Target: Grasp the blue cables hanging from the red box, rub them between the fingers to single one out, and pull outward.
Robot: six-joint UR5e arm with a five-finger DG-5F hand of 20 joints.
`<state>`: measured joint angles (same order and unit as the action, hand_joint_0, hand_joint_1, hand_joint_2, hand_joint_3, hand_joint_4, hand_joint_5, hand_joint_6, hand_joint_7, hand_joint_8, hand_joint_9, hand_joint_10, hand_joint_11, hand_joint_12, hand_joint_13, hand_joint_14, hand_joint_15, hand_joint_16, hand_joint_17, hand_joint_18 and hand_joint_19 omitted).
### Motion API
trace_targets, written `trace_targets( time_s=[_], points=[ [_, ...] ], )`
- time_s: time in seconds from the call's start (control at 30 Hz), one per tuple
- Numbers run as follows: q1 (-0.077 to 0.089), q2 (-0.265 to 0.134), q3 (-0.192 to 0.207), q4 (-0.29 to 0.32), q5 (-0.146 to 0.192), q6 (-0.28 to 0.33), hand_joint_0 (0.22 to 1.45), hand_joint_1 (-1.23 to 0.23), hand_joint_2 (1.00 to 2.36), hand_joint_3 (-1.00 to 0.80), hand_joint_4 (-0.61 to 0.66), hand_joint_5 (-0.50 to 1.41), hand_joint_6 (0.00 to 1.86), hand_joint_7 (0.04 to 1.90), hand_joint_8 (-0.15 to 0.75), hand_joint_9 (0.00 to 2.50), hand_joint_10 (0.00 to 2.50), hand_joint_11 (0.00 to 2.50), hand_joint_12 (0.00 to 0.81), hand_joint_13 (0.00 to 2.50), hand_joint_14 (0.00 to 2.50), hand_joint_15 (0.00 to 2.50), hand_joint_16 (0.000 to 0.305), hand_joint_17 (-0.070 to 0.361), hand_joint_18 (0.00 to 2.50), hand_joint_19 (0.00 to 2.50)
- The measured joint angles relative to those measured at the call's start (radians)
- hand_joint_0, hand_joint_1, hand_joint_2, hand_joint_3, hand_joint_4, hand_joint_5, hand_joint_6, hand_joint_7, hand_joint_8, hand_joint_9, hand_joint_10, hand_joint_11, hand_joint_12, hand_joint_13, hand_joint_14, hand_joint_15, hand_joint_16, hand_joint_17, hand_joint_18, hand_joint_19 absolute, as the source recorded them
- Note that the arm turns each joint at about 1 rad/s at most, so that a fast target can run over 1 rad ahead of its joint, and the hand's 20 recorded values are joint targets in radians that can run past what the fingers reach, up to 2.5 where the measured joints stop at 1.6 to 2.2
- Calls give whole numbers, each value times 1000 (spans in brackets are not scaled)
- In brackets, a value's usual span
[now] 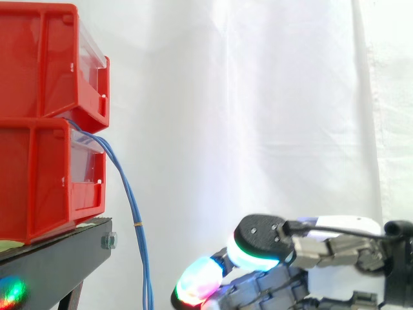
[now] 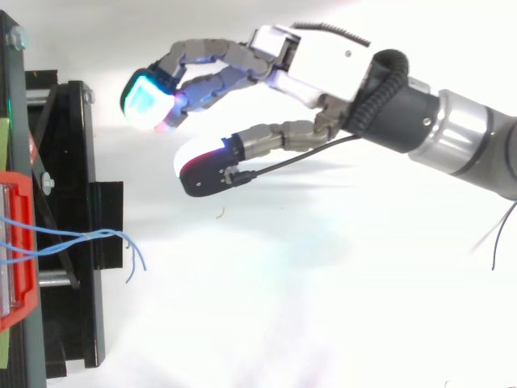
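Thin blue cables (image 1: 132,206) come out between the two stacked red boxes (image 1: 45,123) and hang down past the black stand; in the top view the blue cables (image 2: 97,239) stick out from the red box's front edge (image 2: 20,250) and their ends curl downward. My hand (image 2: 323,65) is to the right of the cables and apart from them, with nothing in it. Its fingers (image 2: 206,65) reach out relaxed, and the thumb (image 2: 222,166) is spread away from them. In the side view the hand (image 1: 322,271) is low at the right, its glowing fingertips (image 1: 200,279) a short way from the cables.
The black stand (image 1: 58,255) carries the red boxes at the left. A white curtain (image 1: 258,97) hangs behind everything. There is open space between the hand and the stand.
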<state>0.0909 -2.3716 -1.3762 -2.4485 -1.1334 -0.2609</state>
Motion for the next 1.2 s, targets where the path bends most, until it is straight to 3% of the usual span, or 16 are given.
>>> trace_targets(
  time_s=[0.17, 0.47, 0.73, 0.97, 1.2],
  points=[
    [3, -36, 44, -13, -12, 10, 547, -799, 1000, -500, 270, -139, 503, 1058, 283, 724, 13, 436, 396, 643, 14, 402, 61, 137, 576, 557],
    [12, -42, 53, 40, -3, -57, 546, -791, 1000, -500, 274, -135, 503, 1055, 287, 741, 13, 439, 398, 655, 14, 410, 61, 137, 595, 573],
    [24, -50, 65, 49, 1, -92, 546, -783, 1000, -500, 274, -130, 503, 1063, 287, 761, 15, 451, 397, 669, 16, 424, 61, 136, 601, 581],
    [30, -134, 146, 40, -12, -30, 547, -783, 1000, -500, 276, -126, 503, 1102, 290, 771, 16, 470, 397, 682, 14, 431, 60, 135, 602, 580],
    [31, -149, 162, 27, -37, -7, 552, -778, 1000, -500, 263, -119, 502, 1161, 293, 785, 14, 483, 394, 693, 15, 441, 60, 135, 616, 582]
  ],
)
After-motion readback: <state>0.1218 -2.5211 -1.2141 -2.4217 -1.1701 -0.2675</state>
